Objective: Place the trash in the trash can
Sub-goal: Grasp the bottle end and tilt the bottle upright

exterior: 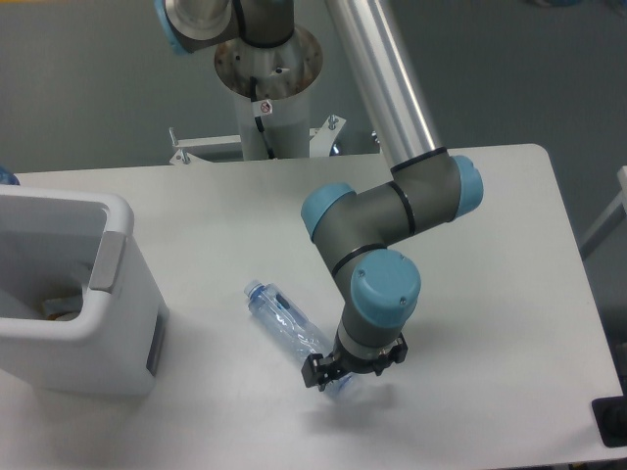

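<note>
With the bottle [294, 335] lying flat on the table right of the trash can [116, 296], gripper [343, 377] sits spread over the end farther from the can, presumably lining up a grasp.

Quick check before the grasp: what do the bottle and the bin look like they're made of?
Bottle: thin clear plastic, bluish and glossy; the table shows through it and it looks crumpled.
Trash can: white moulded plastic, smooth and matte, with a thick rounded rim and a grey side panel.

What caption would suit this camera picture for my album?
Robot arm lowers its pincer over one end of a crushed plastic bottle on the table, white trash can waiting nearby.
</note>
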You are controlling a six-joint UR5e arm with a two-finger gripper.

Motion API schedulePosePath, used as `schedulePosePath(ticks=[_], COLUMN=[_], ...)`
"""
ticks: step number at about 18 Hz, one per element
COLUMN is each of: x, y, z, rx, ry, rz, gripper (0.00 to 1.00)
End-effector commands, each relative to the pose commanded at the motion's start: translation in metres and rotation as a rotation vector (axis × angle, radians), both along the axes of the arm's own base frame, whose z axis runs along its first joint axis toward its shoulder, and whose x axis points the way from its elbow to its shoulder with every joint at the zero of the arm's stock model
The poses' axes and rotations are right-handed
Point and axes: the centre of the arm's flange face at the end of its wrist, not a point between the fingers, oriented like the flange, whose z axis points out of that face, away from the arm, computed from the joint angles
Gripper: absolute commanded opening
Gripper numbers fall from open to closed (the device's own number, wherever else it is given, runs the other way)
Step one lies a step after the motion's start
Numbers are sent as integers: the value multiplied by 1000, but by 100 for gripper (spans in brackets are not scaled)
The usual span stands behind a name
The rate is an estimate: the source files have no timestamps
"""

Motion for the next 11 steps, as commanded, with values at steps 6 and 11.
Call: schedulePosePath(ticks=[6, 11], x=[5, 11], y=[1, 0], z=[-17, -28], rx=[-63, -90], ry=[1, -4], rz=[-8, 2], gripper=[100, 80])
